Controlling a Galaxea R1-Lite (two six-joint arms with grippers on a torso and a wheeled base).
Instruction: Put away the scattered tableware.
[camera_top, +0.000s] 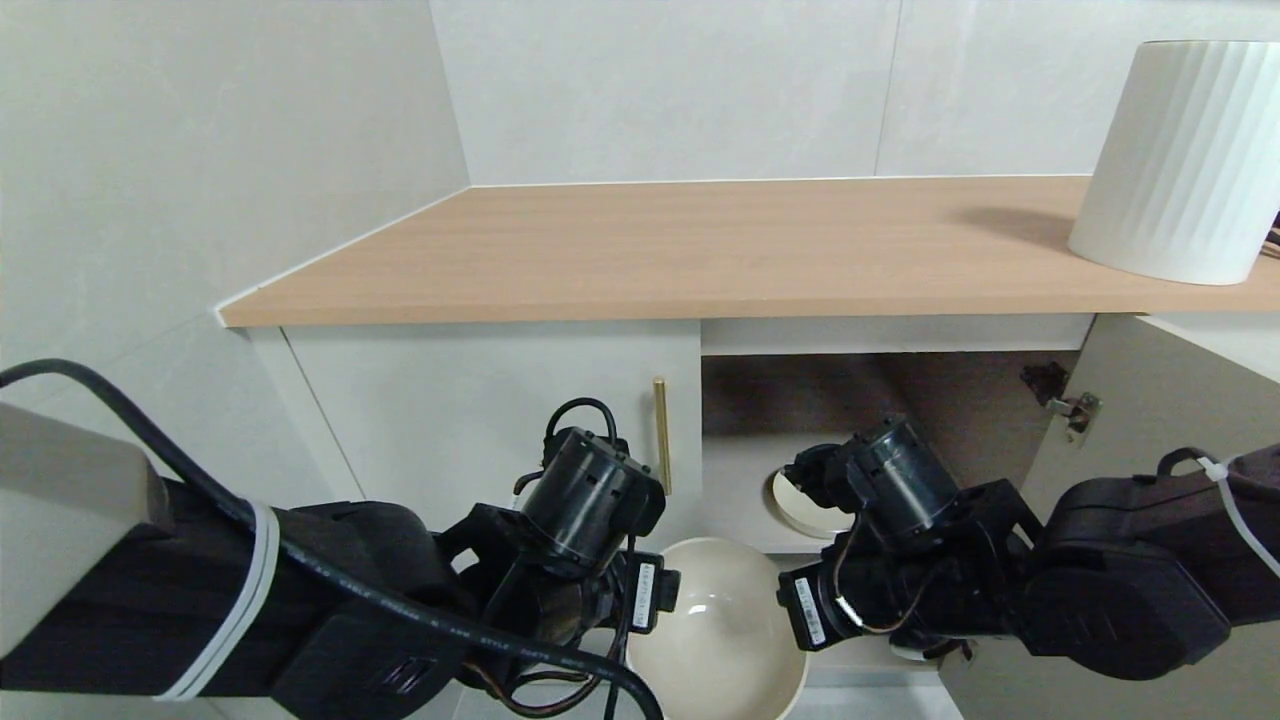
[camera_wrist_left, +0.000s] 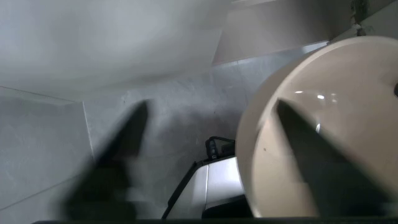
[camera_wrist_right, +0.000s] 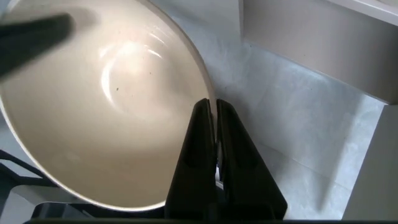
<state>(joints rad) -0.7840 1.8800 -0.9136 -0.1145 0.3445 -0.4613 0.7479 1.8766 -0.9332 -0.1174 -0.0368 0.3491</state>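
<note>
Both arms sit low before an open cabinet (camera_top: 480, 400). The right gripper (camera_wrist_right: 213, 109) pinches the rim of a cream bowl (camera_top: 715, 640) between them. The left gripper (camera_wrist_left: 210, 106) is spread wide, straddling the bowl's other edge.

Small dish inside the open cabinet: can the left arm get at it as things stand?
Probably not easily. The left arm faces the closed door, and the opening before the dish is crowded by the right arm and the bowl, pinched at its rim by the right gripper.
</note>
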